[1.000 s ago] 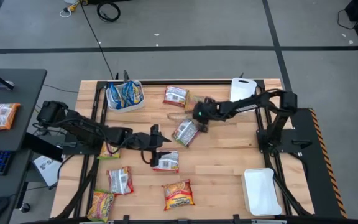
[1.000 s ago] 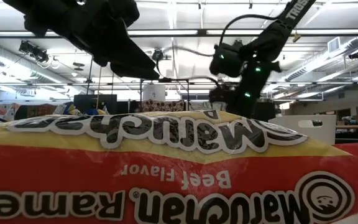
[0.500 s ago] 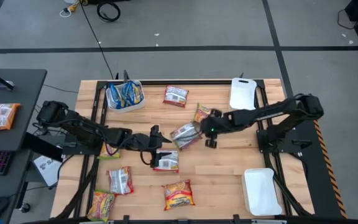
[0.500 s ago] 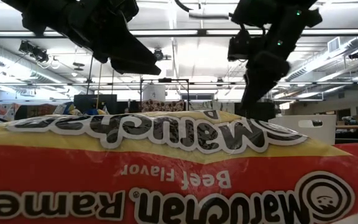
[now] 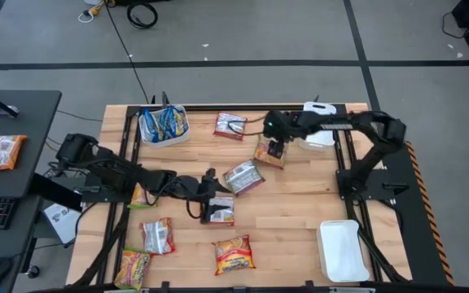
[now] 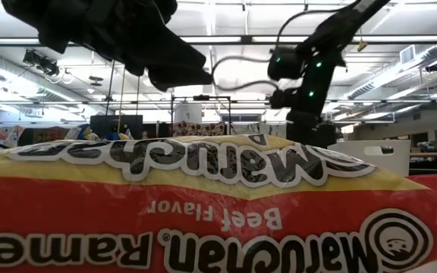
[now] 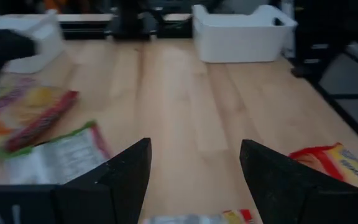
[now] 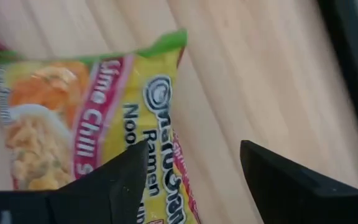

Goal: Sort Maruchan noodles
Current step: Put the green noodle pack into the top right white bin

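Several Maruchan packets lie flat on the wooden table. My right gripper (image 5: 276,147) (image 8: 193,180) hovers open over a yellow-green Lime Chili packet (image 5: 267,153) (image 8: 98,118) near the far edge. My left gripper (image 5: 212,195) (image 7: 194,183) is open at mid-table, its fingers pointing right, just above a silver-white packet (image 5: 220,210) whose edge (image 7: 191,218) shows between the fingers. Another silver-white packet (image 5: 243,177) lies between the two grippers. Blue-yellow packets (image 5: 163,123) sit in a white tray at the far left. An orange-red Beef Flavor packet (image 6: 218,205) fills the low view.
A silver-red packet (image 5: 230,124) lies at the far edge. More packets lie near the front: (image 5: 158,235), (image 5: 134,267) and orange-red (image 5: 234,254); a yellow-green one (image 5: 141,195) lies under my left arm. White trays stand at far right (image 5: 322,138) and near right (image 5: 342,248).
My right gripper swung out toward the near edge beside the middle silver-white packet, then drew back toward the far edge and now hangs over the yellow-green packet. My left gripper crept a little toward the table's right.
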`<state>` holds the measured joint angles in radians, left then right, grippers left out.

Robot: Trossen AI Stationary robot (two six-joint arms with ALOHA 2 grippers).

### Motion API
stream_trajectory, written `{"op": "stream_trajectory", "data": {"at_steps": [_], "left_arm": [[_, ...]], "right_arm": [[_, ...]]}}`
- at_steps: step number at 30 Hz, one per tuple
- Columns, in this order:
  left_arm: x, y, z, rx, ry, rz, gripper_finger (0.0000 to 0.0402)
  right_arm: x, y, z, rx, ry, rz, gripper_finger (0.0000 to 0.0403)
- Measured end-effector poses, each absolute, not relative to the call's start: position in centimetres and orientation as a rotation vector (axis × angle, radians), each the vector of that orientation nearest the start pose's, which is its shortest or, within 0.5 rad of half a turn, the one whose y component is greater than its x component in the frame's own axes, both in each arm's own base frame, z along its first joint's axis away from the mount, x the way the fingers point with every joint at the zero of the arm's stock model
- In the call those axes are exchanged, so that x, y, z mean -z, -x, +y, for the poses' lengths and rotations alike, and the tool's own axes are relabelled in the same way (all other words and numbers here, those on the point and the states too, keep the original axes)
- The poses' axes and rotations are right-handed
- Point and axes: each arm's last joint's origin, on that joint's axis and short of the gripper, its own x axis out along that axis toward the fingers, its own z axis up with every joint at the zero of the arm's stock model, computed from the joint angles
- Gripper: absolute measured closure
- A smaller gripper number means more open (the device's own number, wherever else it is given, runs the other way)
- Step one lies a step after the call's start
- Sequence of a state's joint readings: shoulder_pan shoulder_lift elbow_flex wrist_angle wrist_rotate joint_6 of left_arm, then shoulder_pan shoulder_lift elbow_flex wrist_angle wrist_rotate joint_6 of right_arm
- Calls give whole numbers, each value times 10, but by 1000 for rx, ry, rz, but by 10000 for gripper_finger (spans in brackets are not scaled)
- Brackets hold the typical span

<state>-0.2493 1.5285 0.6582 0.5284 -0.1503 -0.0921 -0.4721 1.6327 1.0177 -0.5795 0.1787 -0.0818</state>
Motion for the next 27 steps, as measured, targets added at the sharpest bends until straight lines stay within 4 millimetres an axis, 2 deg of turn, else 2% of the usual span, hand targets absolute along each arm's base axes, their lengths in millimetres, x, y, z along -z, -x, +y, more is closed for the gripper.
{"op": "stream_trajectory", "data": {"at_steps": [4,9,13,16,27], "left_arm": [[-181,-299,-73,131,26,329,153],[-178,-299,-76,141,31,342,153],[-178,-298,-81,157,28,342,153],[-178,-297,-83,166,27,343,153],[-178,-297,-84,165,26,343,153]], "right_arm": [[-186,-277,-162,448,-228,1289,140],[-193,-282,-175,255,-404,1242,150],[-196,-277,-181,144,-499,1180,150],[-195,-270,-189,143,-514,1186,142],[-161,-262,-211,52,-687,1195,109]]}}
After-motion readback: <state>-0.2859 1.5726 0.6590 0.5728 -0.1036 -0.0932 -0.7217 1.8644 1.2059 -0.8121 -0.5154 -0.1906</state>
